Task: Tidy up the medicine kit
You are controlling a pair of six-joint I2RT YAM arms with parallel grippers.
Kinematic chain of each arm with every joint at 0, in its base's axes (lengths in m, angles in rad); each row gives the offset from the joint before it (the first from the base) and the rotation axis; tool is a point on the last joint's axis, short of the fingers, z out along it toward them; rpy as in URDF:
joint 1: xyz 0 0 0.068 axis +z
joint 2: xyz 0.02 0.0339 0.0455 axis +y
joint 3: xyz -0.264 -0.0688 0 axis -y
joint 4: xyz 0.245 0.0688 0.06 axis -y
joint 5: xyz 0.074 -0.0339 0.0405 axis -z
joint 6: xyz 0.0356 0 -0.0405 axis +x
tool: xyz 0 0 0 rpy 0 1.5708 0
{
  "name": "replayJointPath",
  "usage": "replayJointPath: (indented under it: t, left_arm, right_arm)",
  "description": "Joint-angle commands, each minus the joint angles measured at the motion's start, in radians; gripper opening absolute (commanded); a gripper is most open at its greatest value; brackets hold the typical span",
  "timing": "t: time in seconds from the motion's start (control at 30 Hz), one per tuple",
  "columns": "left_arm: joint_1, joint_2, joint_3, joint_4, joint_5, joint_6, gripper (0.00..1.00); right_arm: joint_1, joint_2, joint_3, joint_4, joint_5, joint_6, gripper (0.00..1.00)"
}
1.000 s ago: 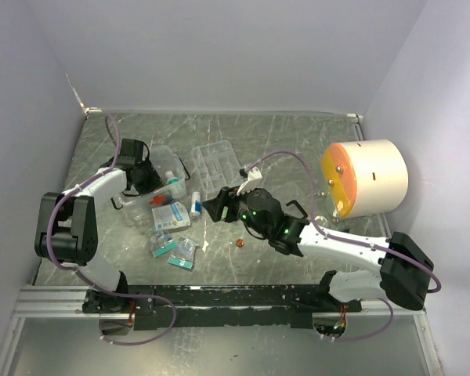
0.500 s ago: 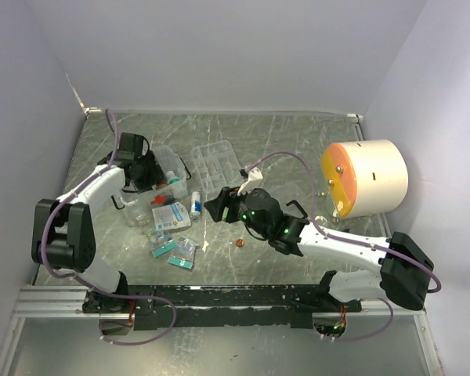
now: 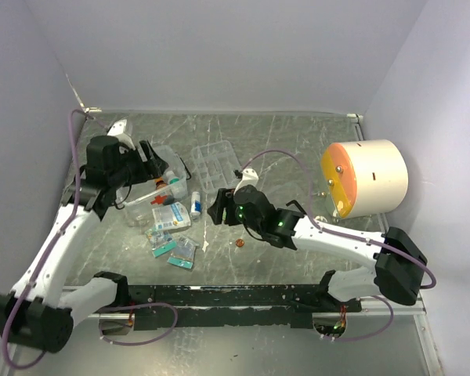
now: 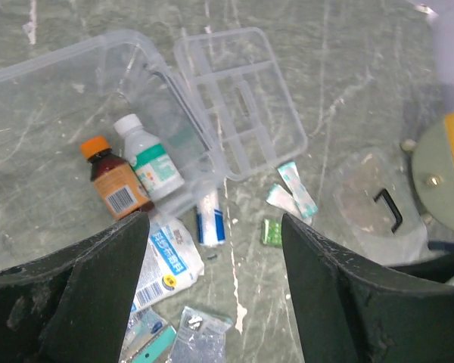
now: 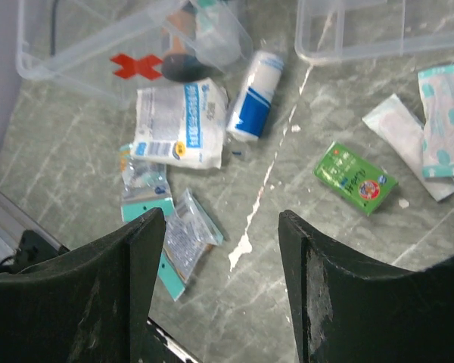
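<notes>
Medicine kit (image 4: 53, 98), a small clear plastic box with a red cross, is seen just ahead of the nearer left gripper (image 4: 212, 223); it and the right gripper (image 5: 221, 219) are spread wide, seemingly empty.

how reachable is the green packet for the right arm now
Likely yes: the green packet lies flat, uncovered, apart from the sachets, and the open right gripper hangs close above.

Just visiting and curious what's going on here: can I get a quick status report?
Left gripper open, empty. Right gripper open, empty. Box open, two bottles inside, tray beside it. Packets loose on table, nothing blocking.
</notes>
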Motion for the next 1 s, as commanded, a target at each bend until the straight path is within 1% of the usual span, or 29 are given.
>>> replayJointPath:
  t: [0.0,0.07,0.17,0.23,0.3,0.37,0.43,0.5,0.53,0.6,0.67,0.77,0.9,0.97]
  left_arm:
    - [-0.015,-0.125,-0.078,-0.007,0.089,0.045,0.82]
    - [-0.016,-0.176,-0.113,-0.022,0.086,0.033,0.82]
    - [-0.015,-0.266,-0.167,-0.018,0.073,0.013,0.76]
    - [-0.015,-0.324,-0.180,-0.023,0.031,0.017,0.74]
    - [-0.015,-0.382,-0.177,-0.023,-0.033,0.031,0.72]
    - [-0.015,-0.447,-0.177,-0.011,-0.089,0.042,0.72]
    - [-0.015,-0.506,-0.182,0.006,-0.146,0.049,0.72]
    - [-0.015,-0.555,-0.195,0.031,-0.228,0.041,0.72]
    - [-0.015,-0.573,-0.203,0.049,-0.268,0.032,0.73]
    - [-0.015,-0.591,-0.209,0.106,-0.345,0.036,0.74]
    - [-0.014,-0.581,-0.181,0.110,-0.421,0.032,0.75]
    - [-0.014,-0.551,-0.148,0.117,-0.488,0.036,0.74]
    - [-0.001,-0.537,-0.167,0.127,-0.491,0.033,0.74]
    - [0.006,-0.534,-0.170,0.123,-0.482,0.032,0.74]
  right_arm:
    - [-0.004,0.034,0.011,-0.065,-0.056,0.033,0.62]
    - [-0.003,0.058,0.006,-0.032,-0.080,0.041,0.62]
    - [-0.001,0.135,0.009,0.070,-0.153,0.003,0.59]
    - [0.009,0.199,0.057,0.091,-0.180,-0.042,0.57]
    - [0.029,0.267,0.118,0.100,-0.158,-0.115,0.56]
    - [0.053,0.330,0.181,0.100,-0.146,-0.263,0.54]
    - [0.084,0.379,0.265,0.049,-0.127,-0.527,0.54]
    - [0.105,0.407,0.309,0.020,-0.053,-0.780,0.54]
    - [0.109,0.412,0.296,0.055,-0.011,-0.884,0.54]
    - [0.111,0.414,0.233,0.164,-0.023,-1.051,0.55]
    - [0.110,0.426,0.204,0.253,-0.093,-1.150,0.57]
    - [0.112,0.485,0.221,0.286,-0.193,-1.228,0.57]
    - [0.123,0.565,0.256,0.306,-0.281,-1.324,0.56]
    - [0.128,0.598,0.285,0.284,-0.325,-1.356,0.55]
